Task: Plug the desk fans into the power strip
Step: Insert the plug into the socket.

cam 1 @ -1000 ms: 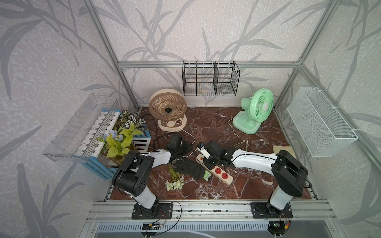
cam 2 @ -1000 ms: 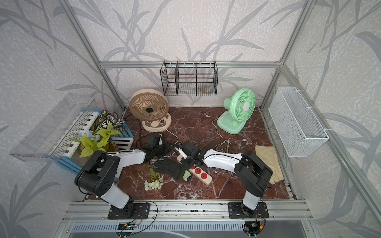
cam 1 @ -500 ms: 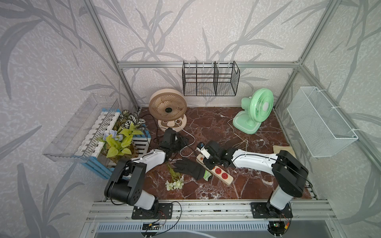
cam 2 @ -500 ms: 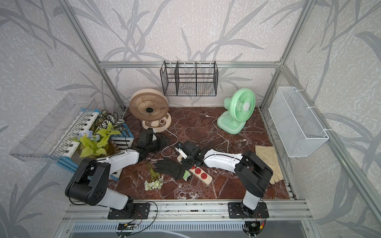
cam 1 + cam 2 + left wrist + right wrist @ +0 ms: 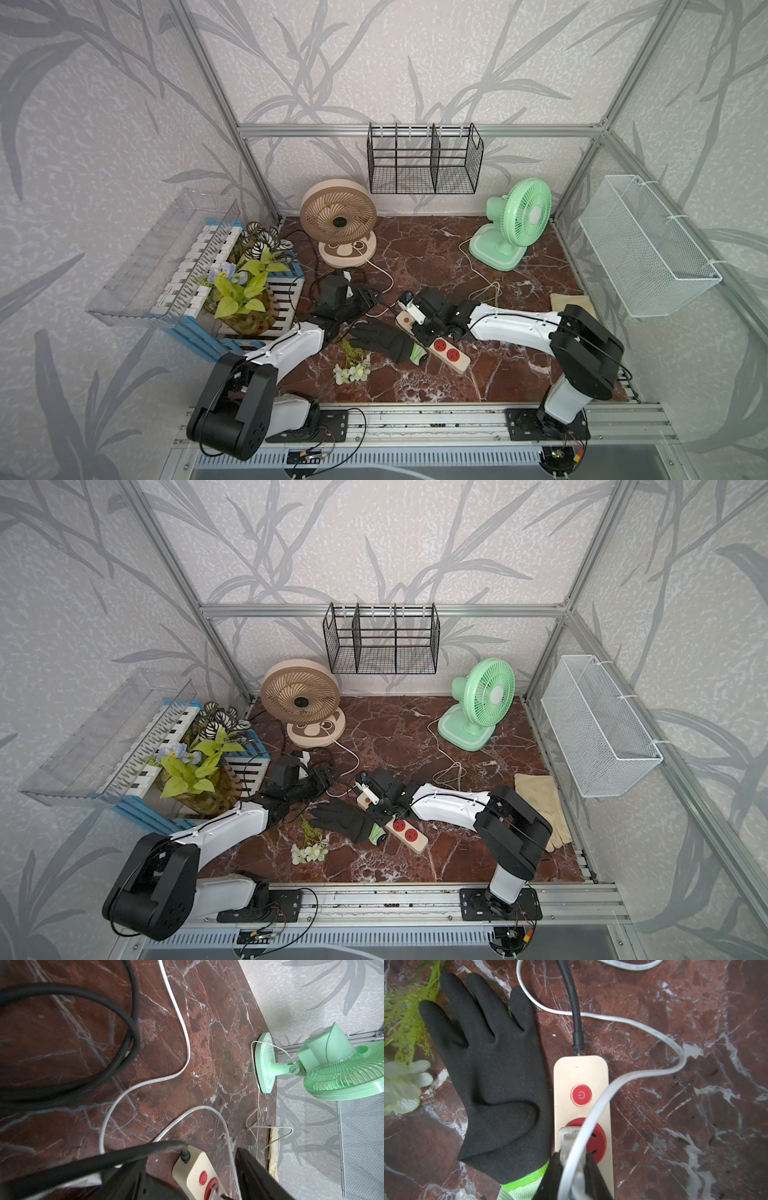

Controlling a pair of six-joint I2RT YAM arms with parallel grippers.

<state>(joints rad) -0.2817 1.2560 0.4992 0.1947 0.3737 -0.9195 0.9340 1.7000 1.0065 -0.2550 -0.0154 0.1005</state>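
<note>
Our right claw (image 5: 572, 1160) grips the white plug (image 5: 568, 1138) at the end red socket (image 5: 599, 1139) of the long cream-beige power strip (image 5: 580, 1073) on the red marble bench (image 5: 685, 1126). Our left claw (image 5: 191, 1155) stands open and empty.

Power symbol on red button (image 5: 581, 1095) of power strip (image 5: 600, 1082).

Soft, even light — faint shadows, bowed edges, near black cord (image 5: 62, 1172) blurry

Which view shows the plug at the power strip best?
The right wrist view: the right gripper pinches the white plug at the power strip's first red socket. The left wrist view catches only its edge; in both top views the gripper hides it.
</note>
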